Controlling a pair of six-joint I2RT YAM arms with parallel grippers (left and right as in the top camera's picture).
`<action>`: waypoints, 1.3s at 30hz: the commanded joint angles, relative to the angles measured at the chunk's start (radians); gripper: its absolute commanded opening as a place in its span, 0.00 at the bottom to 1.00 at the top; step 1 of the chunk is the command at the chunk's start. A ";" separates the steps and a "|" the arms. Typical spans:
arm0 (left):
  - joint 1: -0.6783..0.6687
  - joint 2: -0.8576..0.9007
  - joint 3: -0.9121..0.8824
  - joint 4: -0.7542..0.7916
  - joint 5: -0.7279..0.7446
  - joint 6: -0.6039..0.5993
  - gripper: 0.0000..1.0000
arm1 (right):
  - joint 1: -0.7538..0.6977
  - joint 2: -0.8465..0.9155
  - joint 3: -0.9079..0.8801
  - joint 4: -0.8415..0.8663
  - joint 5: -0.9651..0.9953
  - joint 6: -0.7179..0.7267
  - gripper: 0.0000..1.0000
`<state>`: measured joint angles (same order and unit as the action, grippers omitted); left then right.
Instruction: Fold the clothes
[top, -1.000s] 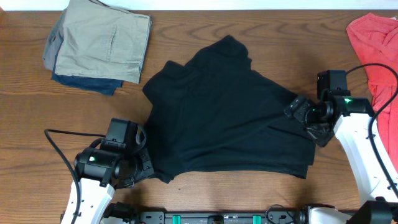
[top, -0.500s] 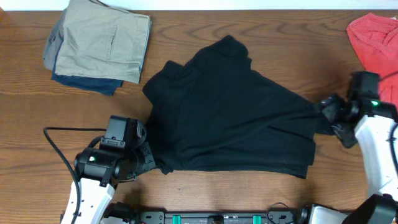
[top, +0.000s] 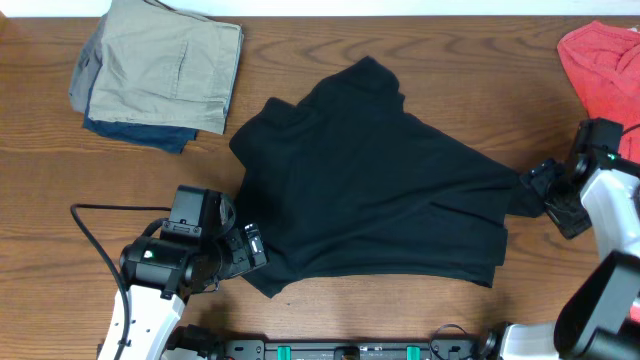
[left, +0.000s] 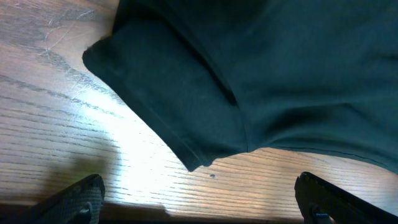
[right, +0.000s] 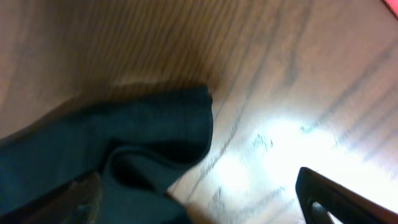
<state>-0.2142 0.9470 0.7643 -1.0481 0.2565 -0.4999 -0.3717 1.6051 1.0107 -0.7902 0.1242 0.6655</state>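
Left arm: white link shell, black wrist housing, green indicator lit, black cable looping from its side. Right arm: matching white shell, black wrist block, green indicator lit. Left claw and right claw: dark matte fingers, rounded tips.

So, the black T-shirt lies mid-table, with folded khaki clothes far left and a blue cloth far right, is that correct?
Not quite: the overhead view shows the cloth far right is red, not blue. The black T-shirt lies mid-table and the folded khaki clothes far left.
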 joint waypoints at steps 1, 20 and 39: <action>-0.001 0.006 -0.010 -0.012 0.000 0.009 0.98 | -0.021 0.053 0.005 0.019 0.032 -0.017 0.86; -0.001 0.014 -0.010 -0.008 -0.007 0.009 0.98 | -0.035 0.215 0.004 0.099 0.026 -0.043 0.40; -0.001 0.014 -0.010 -0.004 -0.007 0.009 0.98 | -0.040 0.215 0.023 0.227 0.026 -0.042 0.01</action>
<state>-0.2142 0.9596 0.7635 -1.0496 0.2562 -0.4973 -0.3969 1.8061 1.0119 -0.5739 0.1310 0.6235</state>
